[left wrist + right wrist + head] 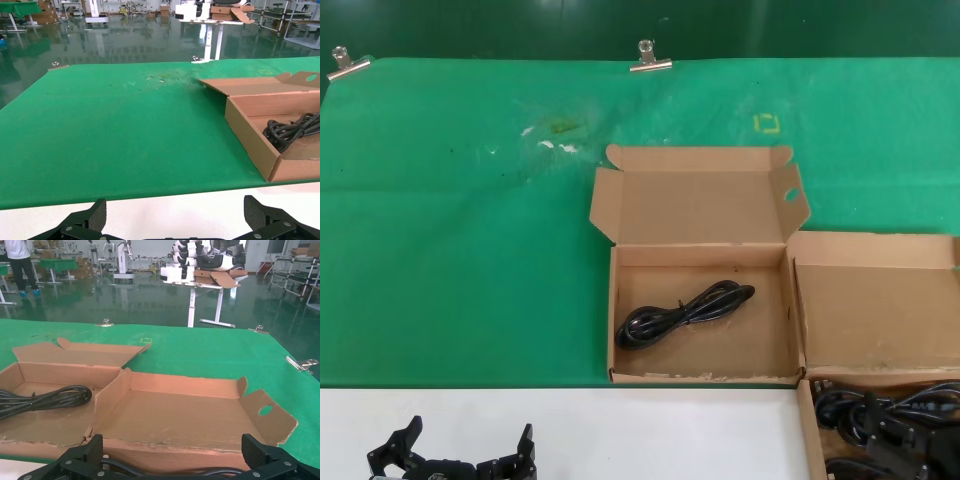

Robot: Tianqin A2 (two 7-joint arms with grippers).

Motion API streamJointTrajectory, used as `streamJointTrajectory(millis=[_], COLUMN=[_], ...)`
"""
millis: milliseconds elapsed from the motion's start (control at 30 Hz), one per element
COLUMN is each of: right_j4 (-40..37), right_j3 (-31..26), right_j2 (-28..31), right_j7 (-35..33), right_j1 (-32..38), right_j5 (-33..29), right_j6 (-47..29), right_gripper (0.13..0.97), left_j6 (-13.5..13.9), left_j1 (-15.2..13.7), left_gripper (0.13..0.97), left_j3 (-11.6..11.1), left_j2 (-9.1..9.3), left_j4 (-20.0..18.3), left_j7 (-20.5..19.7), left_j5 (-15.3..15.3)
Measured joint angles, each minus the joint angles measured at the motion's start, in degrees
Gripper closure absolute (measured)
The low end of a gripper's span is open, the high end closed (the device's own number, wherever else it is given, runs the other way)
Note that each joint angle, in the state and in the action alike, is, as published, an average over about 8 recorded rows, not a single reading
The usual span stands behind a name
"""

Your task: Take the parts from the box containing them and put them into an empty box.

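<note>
The middle box point(620, 320), whose lid has ear flaps and one holed flap point(788, 195), holds one black cord bundle point(682, 310). It also shows in the left wrist view point(290, 131) and the right wrist view point(50, 399). The right box point(807, 430), lid point(875, 310) lying open, holds several black cords point(850, 410). In the right wrist view that lid point(175, 415) has a holed ear flap point(265, 412). My right gripper point(910, 445) hangs open just over these cords point(150, 471), fingers point(92, 450) wide apart. My left gripper point(470, 440) is open and empty over the white table edge.
A green mat point(460, 250) covers the table, held by two metal clips point(648, 58) at its far edge. A white strip point(570, 430) runs along the near edge. The two boxes touch side by side. The mat's left half is bare.
</note>
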Motion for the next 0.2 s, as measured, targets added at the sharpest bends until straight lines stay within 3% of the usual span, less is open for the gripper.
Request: streamJointTrajectory(millis=[200], right_j4=[0.0], right_j3=[0.0], right_j2=[0.0], right_j7=[0.0], right_j1=[0.0], right_j5=[0.0], right_j6=[0.0], right_gripper=[0.129], left_j6=[0.0], left_j1=[0.0], left_gripper=[0.132], left_j3=[0.0], left_j2=[0.0], left_j4=[0.0], left_j7=[0.0], left_j5=[0.0])
